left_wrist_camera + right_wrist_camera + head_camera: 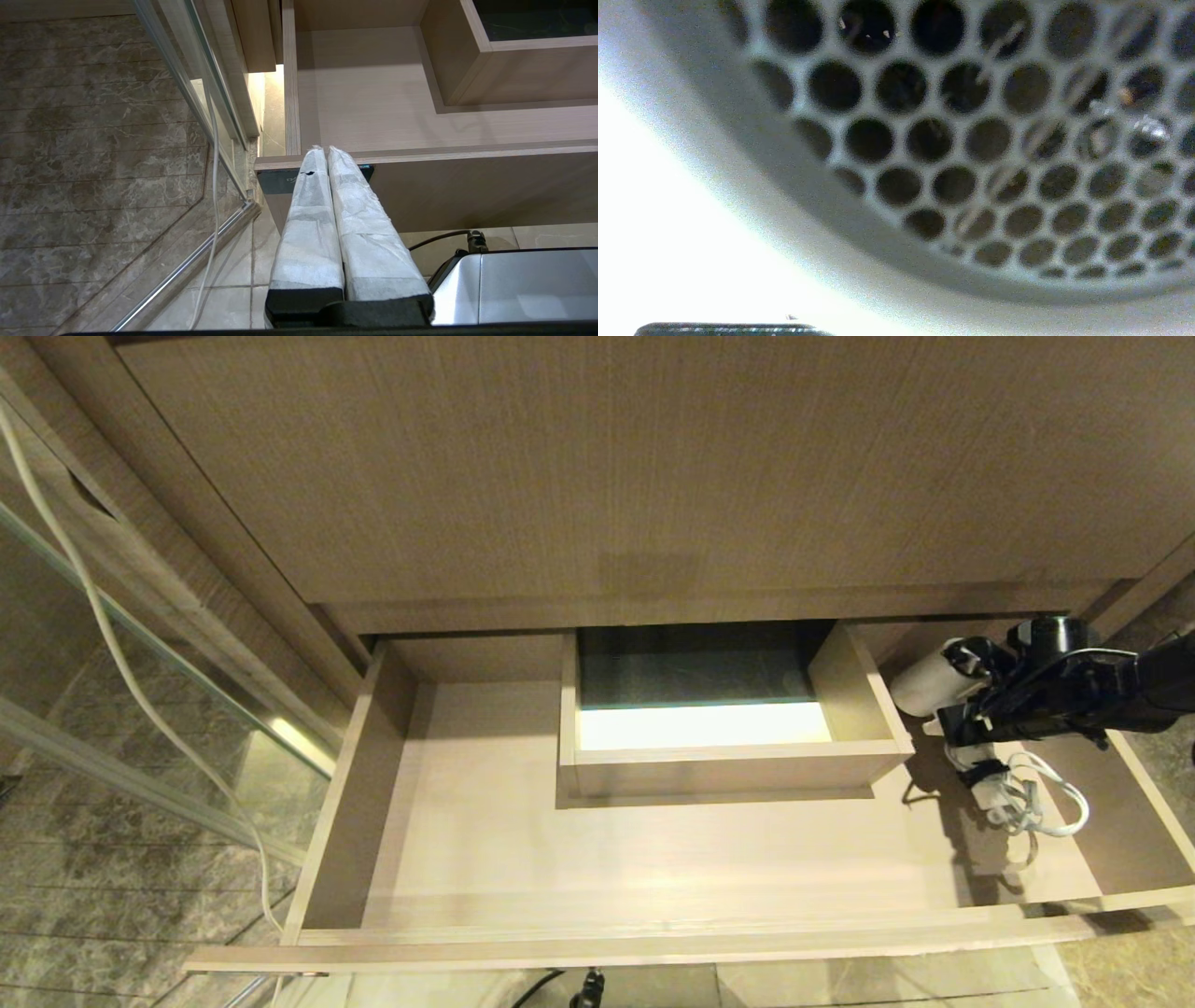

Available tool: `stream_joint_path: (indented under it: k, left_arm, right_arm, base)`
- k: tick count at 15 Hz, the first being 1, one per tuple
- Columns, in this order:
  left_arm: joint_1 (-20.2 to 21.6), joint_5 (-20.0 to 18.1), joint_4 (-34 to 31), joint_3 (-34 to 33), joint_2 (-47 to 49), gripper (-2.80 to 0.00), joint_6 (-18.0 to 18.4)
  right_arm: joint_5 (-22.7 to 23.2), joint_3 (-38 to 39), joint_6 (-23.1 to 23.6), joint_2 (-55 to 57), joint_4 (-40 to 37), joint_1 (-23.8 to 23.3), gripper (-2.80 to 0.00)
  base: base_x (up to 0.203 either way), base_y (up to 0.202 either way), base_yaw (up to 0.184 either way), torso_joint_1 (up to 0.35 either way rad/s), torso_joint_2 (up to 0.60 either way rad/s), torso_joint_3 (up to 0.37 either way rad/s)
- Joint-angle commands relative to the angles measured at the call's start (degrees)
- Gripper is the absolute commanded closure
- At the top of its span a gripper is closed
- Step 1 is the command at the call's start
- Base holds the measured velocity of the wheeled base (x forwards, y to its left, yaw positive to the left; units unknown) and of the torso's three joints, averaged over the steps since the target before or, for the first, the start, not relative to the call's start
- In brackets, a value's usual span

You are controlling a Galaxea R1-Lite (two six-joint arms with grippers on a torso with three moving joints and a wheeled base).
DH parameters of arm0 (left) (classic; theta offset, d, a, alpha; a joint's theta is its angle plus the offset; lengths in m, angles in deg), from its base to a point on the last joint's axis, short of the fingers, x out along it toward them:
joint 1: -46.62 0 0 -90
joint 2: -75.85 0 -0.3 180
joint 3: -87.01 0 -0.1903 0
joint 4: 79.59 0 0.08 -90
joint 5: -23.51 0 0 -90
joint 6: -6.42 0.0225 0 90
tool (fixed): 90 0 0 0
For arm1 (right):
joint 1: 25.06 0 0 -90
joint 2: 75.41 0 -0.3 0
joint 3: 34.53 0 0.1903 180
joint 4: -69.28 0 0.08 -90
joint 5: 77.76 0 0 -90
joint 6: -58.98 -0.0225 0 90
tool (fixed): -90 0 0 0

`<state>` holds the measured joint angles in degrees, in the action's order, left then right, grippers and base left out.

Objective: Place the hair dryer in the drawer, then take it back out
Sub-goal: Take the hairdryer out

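Observation:
The drawer stands pulled out, a wide shallow wood-grain tray with a boxed cutout at mid-back. At its back right corner is the white hair dryer, barrel end toward the cutout. My right gripper has its fingers clasped on either side of the handle. The coiled white cord with its black strap trails below the gripper over the drawer floor. The right wrist view is filled by the dryer's honeycomb grille. My left gripper is shut and empty, parked below the left end of the drawer.
A taller wood-grain panel rises behind the drawer. A glass panel and a loose white cable run along the left over marble tiles. My silver base with a black cable sits under the drawer front.

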<state>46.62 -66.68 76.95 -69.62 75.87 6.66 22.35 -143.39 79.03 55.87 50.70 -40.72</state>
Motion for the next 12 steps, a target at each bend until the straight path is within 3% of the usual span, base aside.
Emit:
stream_joint_path:
  k: [1, 6, 12]
  left_arm:
    - [0.0, 0.0, 0.0, -0.1, 0.0, 0.0, 0.0]
    - [0.0, 0.0, 0.0, -0.1, 0.0, 0.0, 0.0]
    - [0.0, 0.0, 0.0, -0.1, 0.1, 0.0, 0.0]
  right_arm:
    - [0.2, 2.7, 0.5, -5.7, 0.2, -0.5, 0.0]
    - [0.0, 9.2, 5.1, -15.2, -0.2, -1.3, 0.0]
    - [-0.5, 17.3, 5.5, -29.4, -2.4, -2.3, 0.0]
  base:
    - [0.0, 0.0, 0.0, 0.0, 0.0, 0.0]
    - [0.0, 0.0, 0.0, 0.0, 0.0, 0.0]
    - [0.0, 0.0, 0.0, 0.0, 0.0, 0.0]
